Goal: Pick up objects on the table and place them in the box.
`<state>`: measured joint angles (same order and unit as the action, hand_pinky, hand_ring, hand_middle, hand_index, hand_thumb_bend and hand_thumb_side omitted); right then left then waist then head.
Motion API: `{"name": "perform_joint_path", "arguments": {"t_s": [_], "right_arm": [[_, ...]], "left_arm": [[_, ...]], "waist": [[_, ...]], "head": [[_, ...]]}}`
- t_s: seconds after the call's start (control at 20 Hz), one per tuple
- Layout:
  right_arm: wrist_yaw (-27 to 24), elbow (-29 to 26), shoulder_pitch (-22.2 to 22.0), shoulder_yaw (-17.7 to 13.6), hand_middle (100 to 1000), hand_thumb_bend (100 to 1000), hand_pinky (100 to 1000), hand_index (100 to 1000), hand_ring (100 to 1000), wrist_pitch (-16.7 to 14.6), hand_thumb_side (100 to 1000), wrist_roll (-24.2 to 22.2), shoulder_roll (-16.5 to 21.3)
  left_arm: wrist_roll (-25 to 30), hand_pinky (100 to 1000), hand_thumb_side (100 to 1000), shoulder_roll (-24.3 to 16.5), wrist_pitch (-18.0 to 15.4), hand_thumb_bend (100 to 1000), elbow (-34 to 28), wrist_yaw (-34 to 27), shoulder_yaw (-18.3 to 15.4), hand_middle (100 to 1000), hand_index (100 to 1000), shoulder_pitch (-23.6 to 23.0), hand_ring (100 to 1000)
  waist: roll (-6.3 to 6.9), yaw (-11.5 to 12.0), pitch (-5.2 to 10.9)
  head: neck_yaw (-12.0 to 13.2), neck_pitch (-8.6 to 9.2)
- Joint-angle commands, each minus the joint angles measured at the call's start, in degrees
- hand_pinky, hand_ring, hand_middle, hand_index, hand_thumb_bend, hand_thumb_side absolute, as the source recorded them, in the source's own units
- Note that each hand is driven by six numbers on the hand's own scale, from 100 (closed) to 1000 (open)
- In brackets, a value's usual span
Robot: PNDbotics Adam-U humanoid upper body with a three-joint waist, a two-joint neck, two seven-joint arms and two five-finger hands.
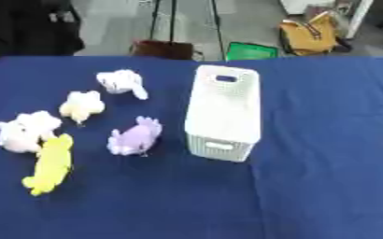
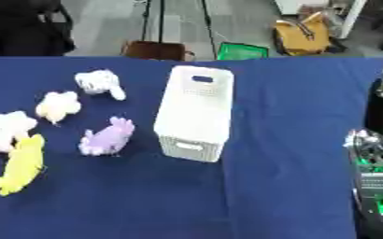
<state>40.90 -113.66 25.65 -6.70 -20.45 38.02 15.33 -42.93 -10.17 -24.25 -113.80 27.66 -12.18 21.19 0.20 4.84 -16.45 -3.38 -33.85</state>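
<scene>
With no hand visibly over the table, its fingers beyond telling, I'd start with the purple plush (image 1: 134, 137) just beside the white box (image 1: 223, 112).

The white box (image 1: 221, 114) stands upright near the middle of the blue counter (image 1: 325, 140), the one tall obstacle. To the right of it the counter lies bare to the frame's right edge, and a wide bare band runs along the bottom. In the right eye view, robot hardware (image 2: 379, 172) fills the right edge from mid-height downward. The left half is crowded: a white plush (image 1: 121, 82) at upper left, a cream plush (image 1: 82, 105) below it, a white-pink plush (image 1: 24, 130) at the left edge touching a yellow plush (image 1: 50, 164), and a purple plush (image 1: 135, 137) just beside the box's left wall with a narrow gap between them. The other toys stand apart, with blue gaps between them.
</scene>
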Motion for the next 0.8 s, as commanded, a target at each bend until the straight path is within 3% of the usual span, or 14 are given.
{"name": "perform_joint_path", "arguments": {"t_s": [0.05, 0.65, 0.8], "right_arm": [[-0.17, -0.93, 0.33, -0.38, 775, 100, 837, 857, 882, -0.01, 1000, 0.12, 0.47], [-0.32, -0.93, 0.36, -0.27, 775, 100, 837, 858, 882, -0.12, 1000, 0.01, 0.49], [-0.38, -0.93, 0.38, -0.21, 775, 100, 837, 857, 882, -0.09, 1000, -0.08, 0.58]], "left_arm": [[-2.81, 777, 668, -0.83, -2.84, 100, -0.79, -0.13, -0.25, 851, 820, 0.41, 851], [-2.20, 782, 652, -1.24, -2.03, 100, -0.79, 0.26, -0.30, 856, 824, 0.24, 857], [-0.60, 784, 669, -4.81, 0.12, 100, -0.79, 1.50, -0.51, 851, 822, -0.62, 863]], "waist": [[0.10, -0.05, 1.02], [0.24, 0.05, 0.95], [0.37, 0.15, 1.07]], "head": [[-0.07, 0.16], [0.83, 0.13], [1.33, -0.15]]}}
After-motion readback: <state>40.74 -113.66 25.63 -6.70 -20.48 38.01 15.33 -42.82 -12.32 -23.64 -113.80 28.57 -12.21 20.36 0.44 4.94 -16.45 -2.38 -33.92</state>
